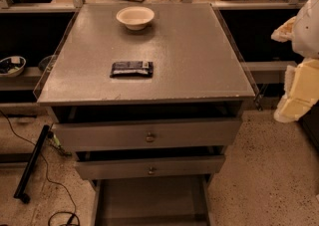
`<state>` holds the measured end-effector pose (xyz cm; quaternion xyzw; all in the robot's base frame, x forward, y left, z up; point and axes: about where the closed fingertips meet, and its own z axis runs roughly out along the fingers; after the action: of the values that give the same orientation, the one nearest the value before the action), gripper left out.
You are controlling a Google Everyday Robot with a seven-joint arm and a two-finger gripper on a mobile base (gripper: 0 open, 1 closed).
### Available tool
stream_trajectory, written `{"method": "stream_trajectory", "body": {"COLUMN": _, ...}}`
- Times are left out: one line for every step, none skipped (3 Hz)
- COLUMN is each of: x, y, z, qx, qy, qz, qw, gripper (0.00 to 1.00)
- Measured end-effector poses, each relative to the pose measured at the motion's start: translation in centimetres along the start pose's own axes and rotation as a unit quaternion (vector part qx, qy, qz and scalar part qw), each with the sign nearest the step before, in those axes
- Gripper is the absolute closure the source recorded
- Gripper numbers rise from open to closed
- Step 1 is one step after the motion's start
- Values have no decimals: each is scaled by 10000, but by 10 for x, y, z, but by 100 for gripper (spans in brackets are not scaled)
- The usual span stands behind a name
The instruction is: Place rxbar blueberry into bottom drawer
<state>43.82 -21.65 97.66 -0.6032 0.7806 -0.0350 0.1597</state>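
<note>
The rxbar blueberry (131, 69), a dark flat wrapper with pale lettering, lies on the grey cabinet top (189, 56), left of centre towards the front edge. The bottom drawer (149, 199) is pulled out below the two upper drawers, and its shallow grey tray looks empty. My gripper (299, 65) shows as white and cream parts at the right edge of the view. It is beside the cabinet, well to the right of the bar, and touches nothing.
A white bowl (135, 17) stands at the back of the cabinet top. The two upper drawers with brass knobs (150, 137) sit slightly ajar. A black bar (32, 163) and cables lie on the floor at left. A shelf at left holds a bowl (11, 65).
</note>
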Motion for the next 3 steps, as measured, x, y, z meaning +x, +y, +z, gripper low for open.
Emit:
{"method": "stream_trajectory", "body": {"x": 0, "y": 0, "z": 0, "qx": 1, "qy": 0, "qz": -1, "qw": 10000, "gripper": 0}}
{"method": "stream_trajectory", "body": {"x": -21, "y": -15, "z": -4, "qx": -6, "qy": -121, "qz": -271, "qw": 9996, "gripper": 0}}
{"method": "stream_trajectory", "body": {"x": -49, "y": -35, "z": -6, "qx": -14, "qy": -351, "qz": -660, "qw": 9972, "gripper": 0}}
